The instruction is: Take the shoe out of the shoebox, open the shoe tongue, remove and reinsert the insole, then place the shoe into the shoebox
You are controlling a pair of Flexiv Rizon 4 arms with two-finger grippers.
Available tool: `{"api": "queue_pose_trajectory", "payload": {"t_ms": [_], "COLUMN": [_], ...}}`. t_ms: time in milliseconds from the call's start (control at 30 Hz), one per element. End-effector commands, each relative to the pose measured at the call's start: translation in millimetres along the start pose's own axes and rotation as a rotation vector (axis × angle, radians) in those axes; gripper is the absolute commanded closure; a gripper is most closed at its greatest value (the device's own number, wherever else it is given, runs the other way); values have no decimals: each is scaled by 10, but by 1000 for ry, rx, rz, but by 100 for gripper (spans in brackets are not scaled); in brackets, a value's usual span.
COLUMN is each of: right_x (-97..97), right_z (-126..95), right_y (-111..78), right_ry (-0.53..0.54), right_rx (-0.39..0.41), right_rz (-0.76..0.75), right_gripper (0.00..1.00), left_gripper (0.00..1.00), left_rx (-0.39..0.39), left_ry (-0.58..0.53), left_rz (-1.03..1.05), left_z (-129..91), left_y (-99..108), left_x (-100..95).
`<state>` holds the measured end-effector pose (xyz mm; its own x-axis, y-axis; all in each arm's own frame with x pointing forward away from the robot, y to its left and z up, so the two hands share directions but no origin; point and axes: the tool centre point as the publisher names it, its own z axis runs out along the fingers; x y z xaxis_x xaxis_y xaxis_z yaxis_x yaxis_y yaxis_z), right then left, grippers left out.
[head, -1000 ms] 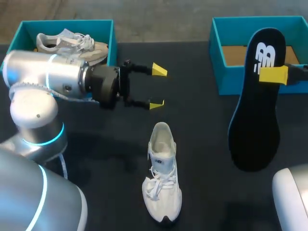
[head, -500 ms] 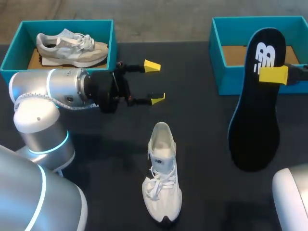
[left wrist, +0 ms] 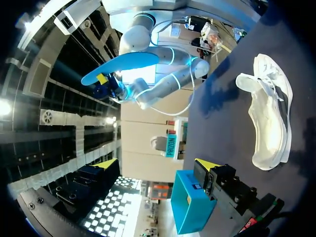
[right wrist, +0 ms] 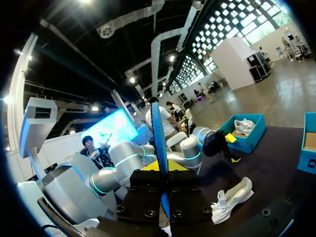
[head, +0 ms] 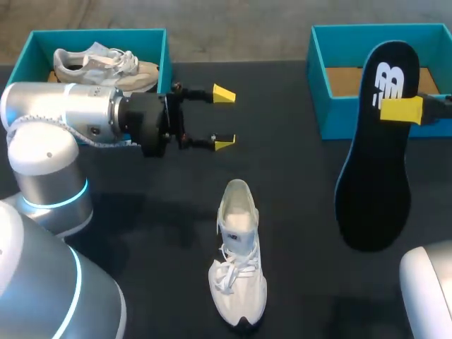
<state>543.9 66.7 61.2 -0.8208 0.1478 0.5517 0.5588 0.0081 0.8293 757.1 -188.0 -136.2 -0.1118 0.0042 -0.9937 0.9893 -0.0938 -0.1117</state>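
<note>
my right gripper (head: 400, 109) is clamped on the insole (head: 373, 169) near its heel end. it holds it up off the table (head: 296, 183) so the wide forefoot hangs down in front of the empty shoebox (head: 319, 106). i judge the insole thin, light and bendy (foam, by the look of it). gripped at one end like this, the long free end will likely flop and sway, so a hold nearer the middle would steer it better.

the shoe (head: 239, 254) lies on the table near me, toe towards me and mouth facing the far side, well apart from the insole. it looks light with a soft upper. a push at the opening would probably slide it across the table rather than let the insole in.

my left gripper (head: 223, 119) is spread open and empty, above the table between the other box (head: 167, 67) and the shoe. the stiffer heel collar seems the best place for it to pinch and steady the shoe.
</note>
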Motion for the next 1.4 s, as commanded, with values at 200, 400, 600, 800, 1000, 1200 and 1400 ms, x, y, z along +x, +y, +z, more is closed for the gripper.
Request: {"api": "queue_pose_trajectory", "payload": {"t_ms": [200,400,600,800,1000,1200,1400], "right_x": [-33,-388,-676,-922,-1162,-1447,-1742], "right_z": [16,78,109,125,158,216,355], "right_y": [71,441,691,828,878,943,983], "right_ry": [3,40,59,61,81,83,66], "right_rx": [11,28,37,63,89,110,139], "right_rz": [5,14,-1,89,219,323,422], "right_gripper": [100,100,100,100,100,100,100], "left_gripper": [0,0,0,0,0,0,0], "left_rx": [2,2,2,2,2,2,2], "left_ry": [5,5,5,5,5,5,5], "left_rz": [1,1,1,1,1,1,1], "left_z": [-1,-1,-1,-1,-1,-1,-1], "left_y": [8,8,8,8,8,8,8], "left_x": [-17,-17,-17,-17,-17,-17,-17]}}
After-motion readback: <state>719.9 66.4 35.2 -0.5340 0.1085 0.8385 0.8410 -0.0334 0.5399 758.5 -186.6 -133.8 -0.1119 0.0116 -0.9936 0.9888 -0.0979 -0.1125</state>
